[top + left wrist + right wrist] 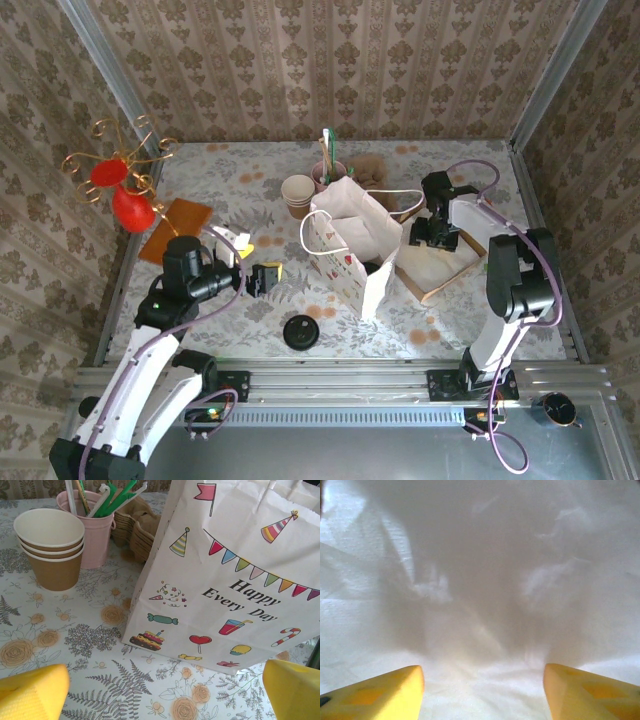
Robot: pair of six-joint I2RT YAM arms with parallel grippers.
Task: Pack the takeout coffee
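**Left pincer at the bag; coffee unlocated**

The right pincer (482, 672) is part-open and empty, nosed against white paper. The left pincer (166, 672) gapes wide, empty, facing the white printed paper bag (240, 570) at the top view's centre. Below it, on the floral tabletop (240, 320), sits a round black lid (301, 331). Whether the small beige takeout coffee cup stands beneath it I cannot tell. Judged step: readying the bag. Next: locate that cup and grip it squarely.

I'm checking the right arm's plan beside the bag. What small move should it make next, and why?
Probably ease the right gripper straight back from the white paper lining the tray. Its fingers stand apart with nothing between them, and bare lining paper lies close in front, so closing here would likely only pinch paper.
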